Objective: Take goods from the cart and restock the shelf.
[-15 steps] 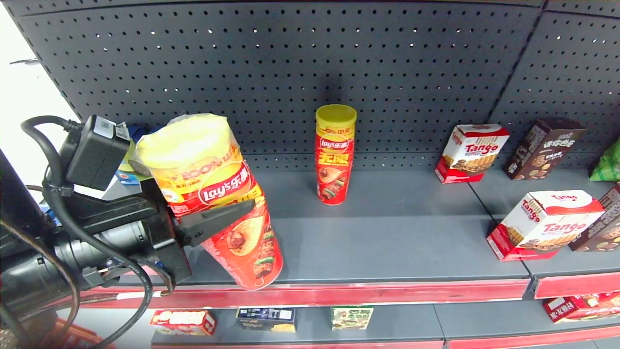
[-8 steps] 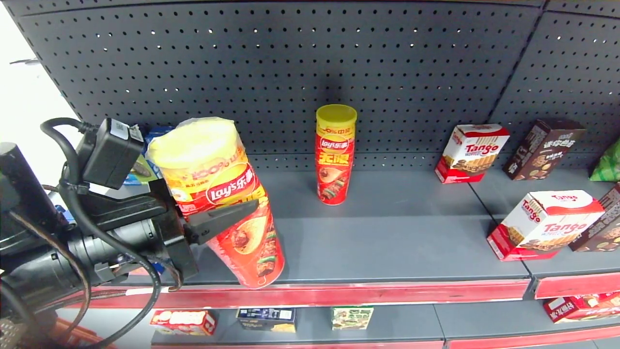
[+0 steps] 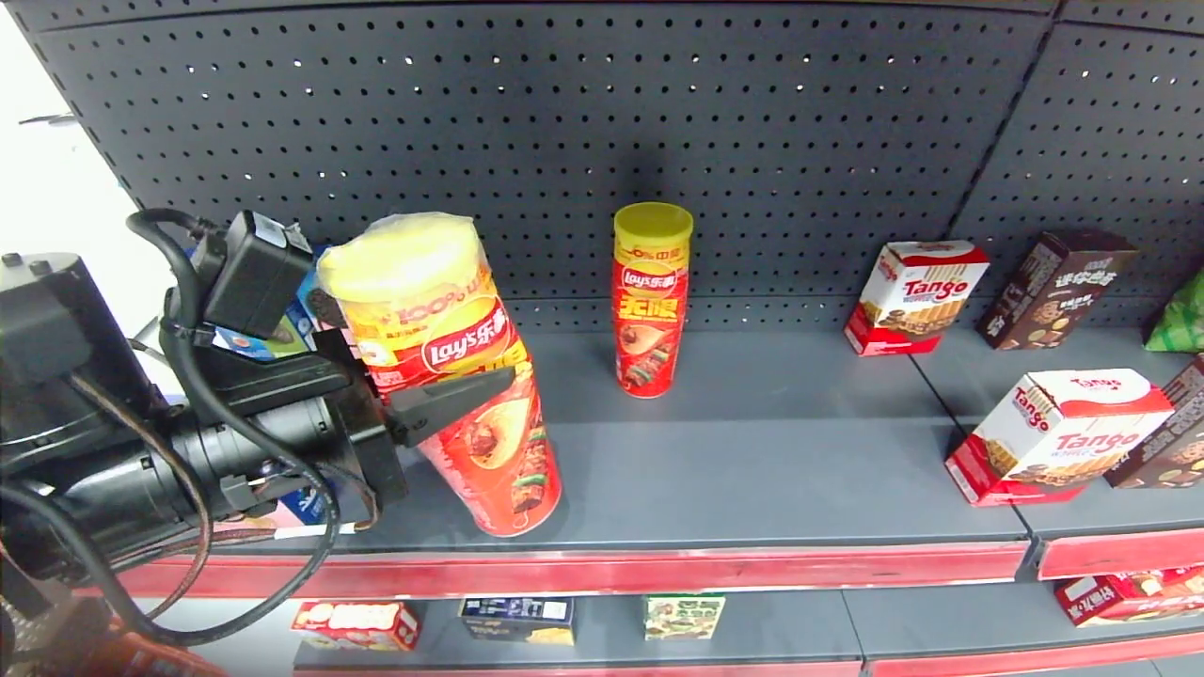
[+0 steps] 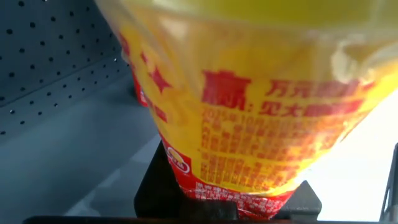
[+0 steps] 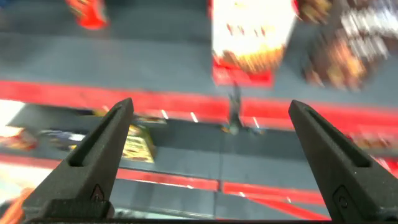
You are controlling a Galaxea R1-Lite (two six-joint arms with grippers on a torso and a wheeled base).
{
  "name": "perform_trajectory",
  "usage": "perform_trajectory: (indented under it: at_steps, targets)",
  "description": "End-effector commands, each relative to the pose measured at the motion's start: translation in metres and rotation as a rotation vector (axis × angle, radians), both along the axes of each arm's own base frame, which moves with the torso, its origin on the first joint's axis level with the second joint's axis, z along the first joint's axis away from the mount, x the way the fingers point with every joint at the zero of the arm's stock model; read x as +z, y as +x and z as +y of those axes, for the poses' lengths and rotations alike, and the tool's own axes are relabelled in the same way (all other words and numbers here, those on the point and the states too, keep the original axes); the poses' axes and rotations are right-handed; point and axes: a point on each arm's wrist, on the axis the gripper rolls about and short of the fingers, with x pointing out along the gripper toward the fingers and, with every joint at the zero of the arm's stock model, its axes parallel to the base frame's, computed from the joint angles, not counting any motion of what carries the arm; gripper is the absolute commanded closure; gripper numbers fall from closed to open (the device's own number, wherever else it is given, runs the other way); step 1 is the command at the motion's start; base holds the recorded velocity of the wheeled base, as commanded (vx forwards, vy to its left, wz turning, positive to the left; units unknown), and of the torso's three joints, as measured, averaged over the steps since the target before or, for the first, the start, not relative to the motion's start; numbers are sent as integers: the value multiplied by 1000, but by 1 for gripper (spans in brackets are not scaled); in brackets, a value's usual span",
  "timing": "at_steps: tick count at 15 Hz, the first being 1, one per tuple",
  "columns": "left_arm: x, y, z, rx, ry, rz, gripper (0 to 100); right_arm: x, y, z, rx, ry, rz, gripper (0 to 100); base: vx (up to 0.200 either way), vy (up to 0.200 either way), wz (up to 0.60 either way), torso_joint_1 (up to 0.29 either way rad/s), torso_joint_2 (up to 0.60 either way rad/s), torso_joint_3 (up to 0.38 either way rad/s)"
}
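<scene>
My left gripper is shut on a big red chips can with a yellow lid, held tilted with its top leaning left. The can's base is low over the front left of the grey shelf; I cannot tell whether it touches. Close up in the left wrist view, the can sits between the jaws. A second, same-kind can stands upright at the shelf's back, to the right of the held one. My right gripper hangs open and empty in front of the shelf's red front rails.
A perforated back panel closes the shelf behind. White-and-red wafer boxes and a brown box stand at the right. A red rail edges the front. Small boxes lie on the lower shelf.
My left arm has carried the can to the right and further in over the shelf; its base has left the red front rail for the grey surface. The other goods have not moved.
</scene>
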Motion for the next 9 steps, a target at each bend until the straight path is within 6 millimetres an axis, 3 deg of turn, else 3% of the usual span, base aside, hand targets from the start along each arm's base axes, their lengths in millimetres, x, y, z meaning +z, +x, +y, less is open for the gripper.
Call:
perform_trajectory:
  at_steps: [1,3,5,9]
  targets:
    - [-7,7,-2,1,13,25,100,52,53,8,155,-53,105,0,0,0,0,0,0,0]
    - [-5,8,-3,1,5,11,100,58,62,10,172,-58,117,0,0,0,0,0,0,0]
    - [-12,13,-5,1,14,34,100,80,105,30,309,-72,159,0,0,0,0,0,0,0]
    - [-13,14,0,21,16,40,100,93,149,61,421,-83,167,0,0,0,0,0,0,0]
